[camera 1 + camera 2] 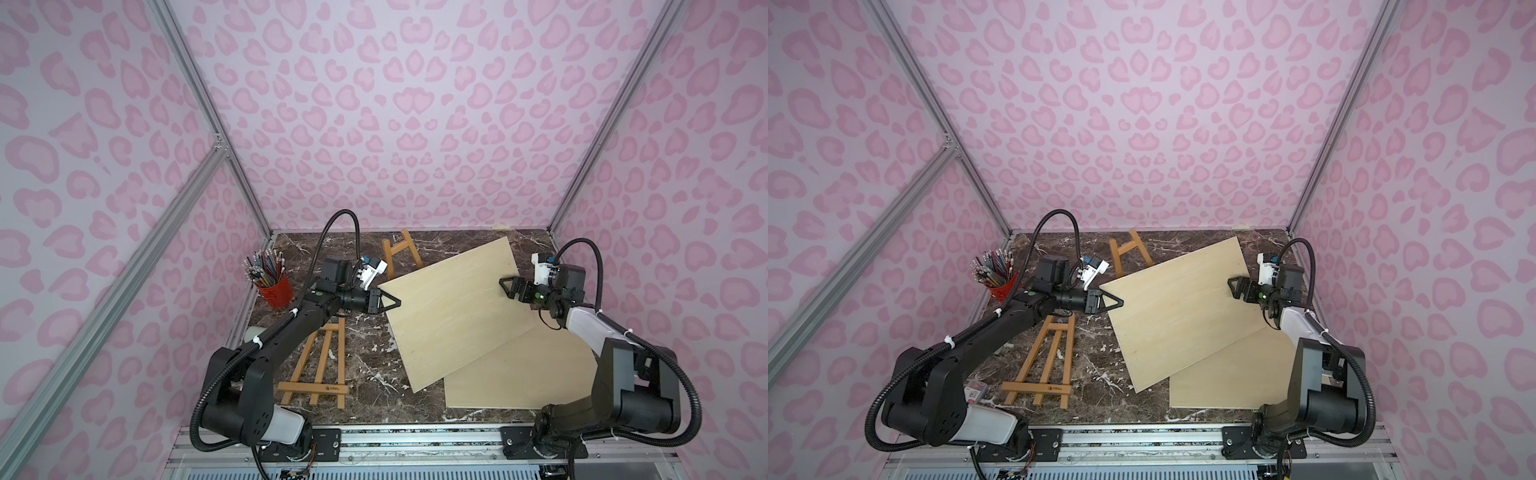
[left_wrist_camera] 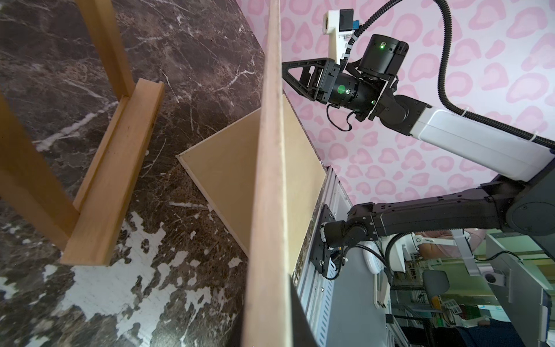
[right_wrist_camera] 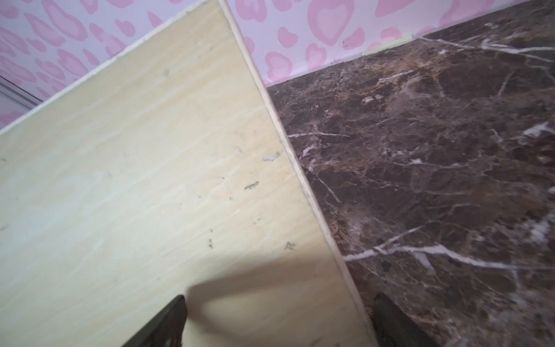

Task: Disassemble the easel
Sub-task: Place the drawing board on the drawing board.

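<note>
Left hand tight on the board corner, right hand spread wide astride its opposite edge.

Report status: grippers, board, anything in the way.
Left gripper shut on edge of upper board. Right gripper open, astride its opposite edge. Upper board raised, overlapping lower board. Easel frame lying flat under left arm.

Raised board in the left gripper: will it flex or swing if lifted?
Likely stiff: the board shows a straight edge, no sag. Probably light, as the left gripper pinches just one edge. It may pivot there, since the right gripper stands open.
</note>
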`<move>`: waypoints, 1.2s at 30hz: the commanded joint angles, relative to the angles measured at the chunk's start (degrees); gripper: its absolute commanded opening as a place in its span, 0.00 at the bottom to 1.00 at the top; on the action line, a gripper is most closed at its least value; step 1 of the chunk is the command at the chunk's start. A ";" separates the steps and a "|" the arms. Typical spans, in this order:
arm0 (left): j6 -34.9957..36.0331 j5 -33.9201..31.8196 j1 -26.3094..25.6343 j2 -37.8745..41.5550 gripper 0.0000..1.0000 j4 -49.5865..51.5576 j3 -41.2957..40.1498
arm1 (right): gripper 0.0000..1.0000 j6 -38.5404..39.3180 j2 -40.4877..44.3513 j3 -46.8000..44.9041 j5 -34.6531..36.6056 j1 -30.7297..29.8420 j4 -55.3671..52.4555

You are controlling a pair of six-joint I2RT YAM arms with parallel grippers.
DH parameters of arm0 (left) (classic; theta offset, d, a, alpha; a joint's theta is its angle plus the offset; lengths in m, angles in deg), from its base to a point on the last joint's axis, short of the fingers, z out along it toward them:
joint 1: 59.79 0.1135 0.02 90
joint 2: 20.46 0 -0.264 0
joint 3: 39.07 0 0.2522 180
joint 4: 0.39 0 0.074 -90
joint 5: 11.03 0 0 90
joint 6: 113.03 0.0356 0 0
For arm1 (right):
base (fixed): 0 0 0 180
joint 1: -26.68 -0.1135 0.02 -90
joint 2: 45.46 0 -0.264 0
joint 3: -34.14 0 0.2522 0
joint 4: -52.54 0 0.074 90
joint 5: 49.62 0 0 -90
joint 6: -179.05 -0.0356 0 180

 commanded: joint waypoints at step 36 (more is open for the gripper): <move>13.45 -12.91 -9.75 -17.77 0.02 15.72 15.07 | 0.97 -9.17 8.66 16.17 21.00 -16.83 -19.13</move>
